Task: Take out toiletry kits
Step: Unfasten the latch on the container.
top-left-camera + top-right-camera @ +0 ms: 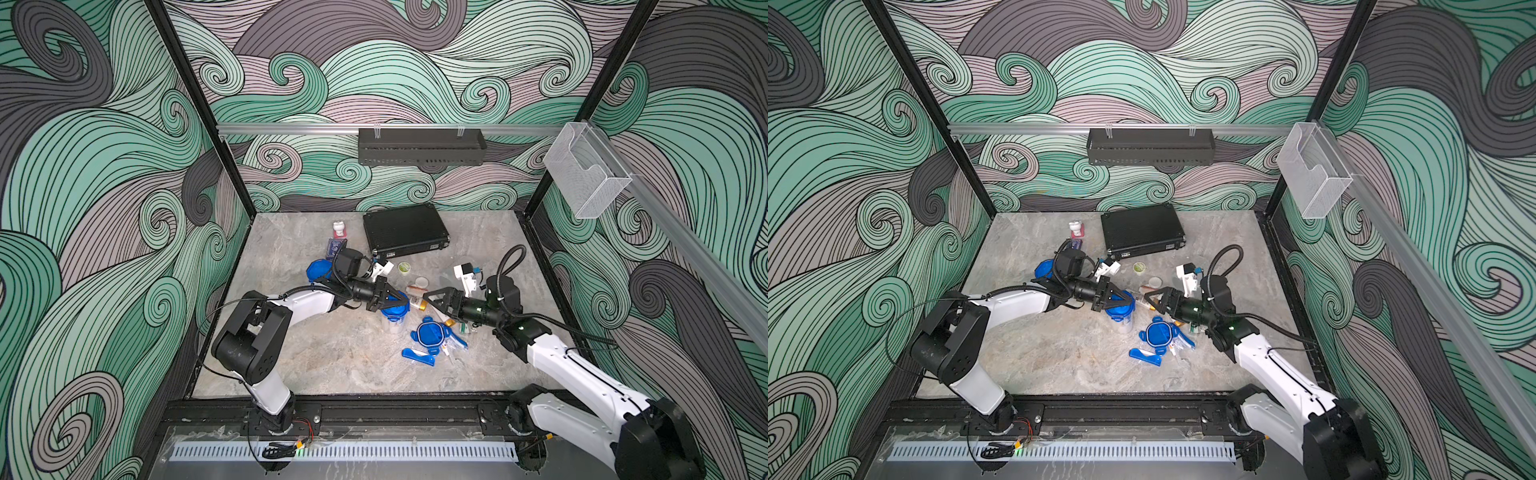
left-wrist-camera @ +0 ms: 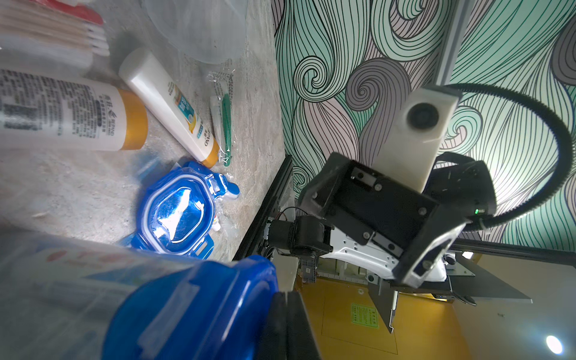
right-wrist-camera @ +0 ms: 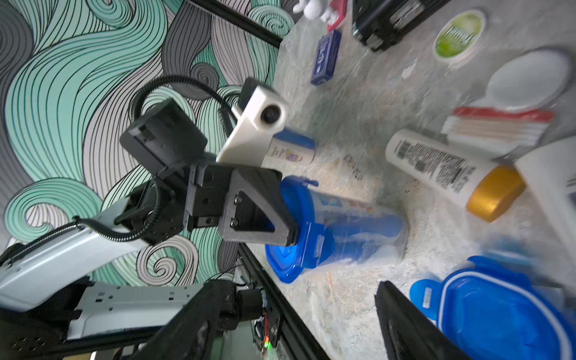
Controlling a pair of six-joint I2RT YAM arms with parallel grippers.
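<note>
Grey marbled tabletop (image 1: 332, 357), enclosed on three sides by walls printed with teal, grey and mauve swirling waves. A black ribbed briefcase (image 1: 405, 232) lies shut at the rear, apart from the work.

Centre: a clear plastic tumbler (image 1: 392, 325) capped by a round blue clip-tab lid (image 1: 395, 309), its base on the table. Whether it stands quite upright cannot be told. The left gripper (image 1: 402, 300) meets the lid's rim from the side, jaws pressed together and apparently pinching a tab. This hold would suit steadying the tumbler or prising the lid.

Just beside the tumbler, toward the front, a loose blue lid (image 1: 429, 334) lies flat among small wrapped items. This is evidently one kit already emptied.

A white gold-capped bottle (image 2: 78, 112), a white gold-tipped tube (image 2: 168, 103) and a packet of cotton swabs (image 3: 495, 124) lie between the two grippers. The right gripper (image 1: 430, 297) moves well above them, jaws partly apart. Whether anything sits between them cannot be told.

A third blue lid (image 1: 319, 270) shows behind the left arm.
</note>
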